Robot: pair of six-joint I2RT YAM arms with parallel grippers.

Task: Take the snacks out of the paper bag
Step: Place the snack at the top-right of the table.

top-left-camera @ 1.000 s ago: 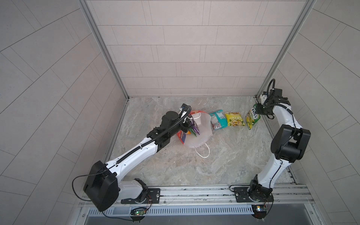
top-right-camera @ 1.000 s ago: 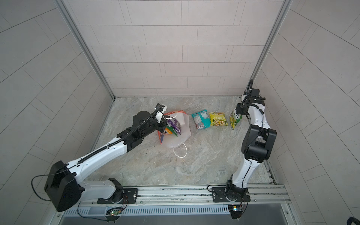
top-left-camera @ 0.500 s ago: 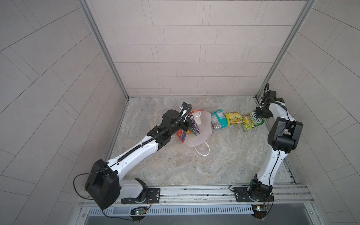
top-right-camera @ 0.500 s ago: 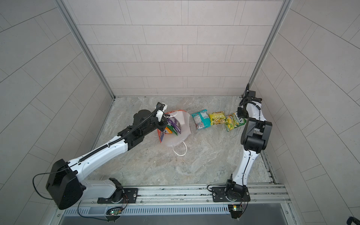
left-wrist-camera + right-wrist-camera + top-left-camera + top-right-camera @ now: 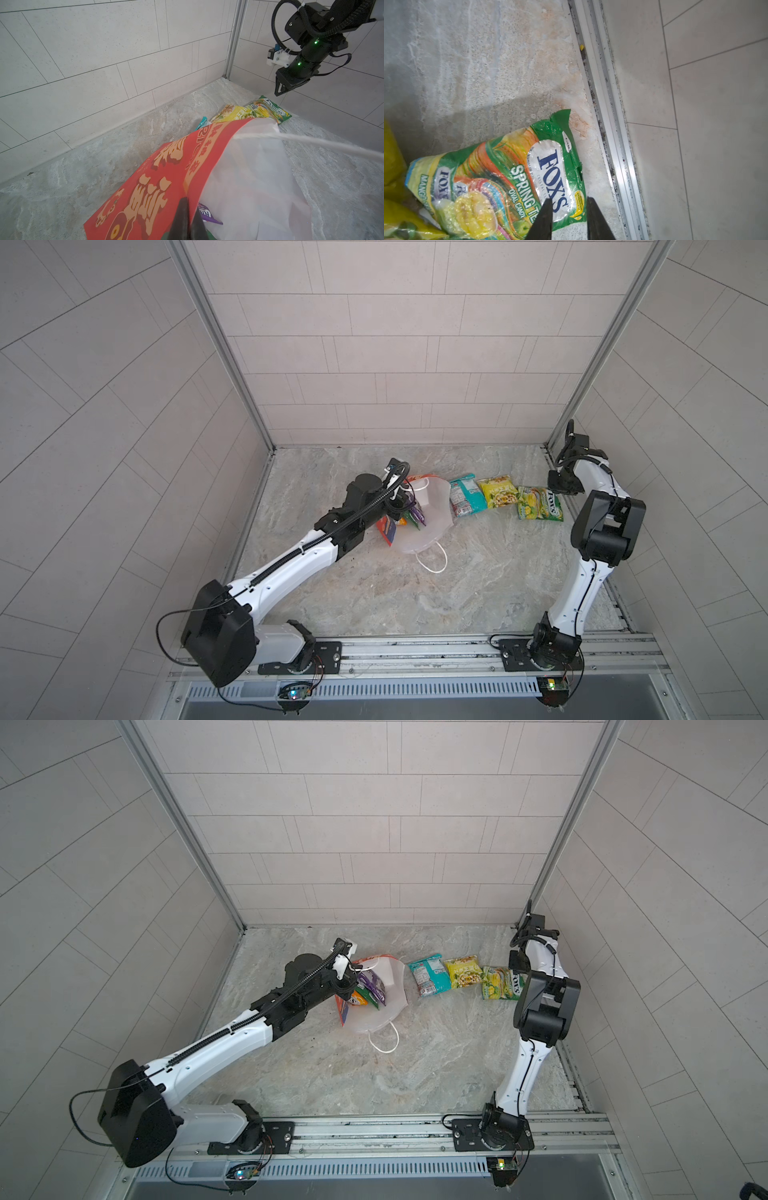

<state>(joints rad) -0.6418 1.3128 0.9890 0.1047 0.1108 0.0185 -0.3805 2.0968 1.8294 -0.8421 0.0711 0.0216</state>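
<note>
Basically the next grab turns on the gap between the right gripper (image 5: 559,485) and the snacks left in the paper bag (image 5: 432,510). In both top views the right gripper sits at the right edge of the floor, while the bag is at frame centre, well apart from it and to its left. The row of 3 packets already out lies between them.

The left gripper (image 5: 188,204) is right at the bag and nearer by far, but its fingers are clamped together on the bag's red wall (image 5: 158,176), holding the mouth open. So I judge the right arm has to make the trip.

The right gripper's (image 5: 569,200) fingers are apart with a clear gap, holding nothing. They hang just above the white label end of the green FOX'S packet (image 5: 500,182).

- **Out of the bag:** the teal packet (image 5: 465,494), yellow packet (image 5: 498,491) and green FOX'S packet (image 5: 539,502) lie flat and side by side, edges touching or overlapping.
- **In the bag:** the purple packet (image 5: 372,986), with an orange packet (image 5: 357,999) and a green one partly under it, sits against the red wall on the left side of the mouth. The purple one's long axis runs upper left to lower right in a top view. All look crinkly and glossy.
- **Bag:** white inside, leaning open, with 1 white cord handle (image 5: 432,562) loose on the floor below it in the frame.
</note>
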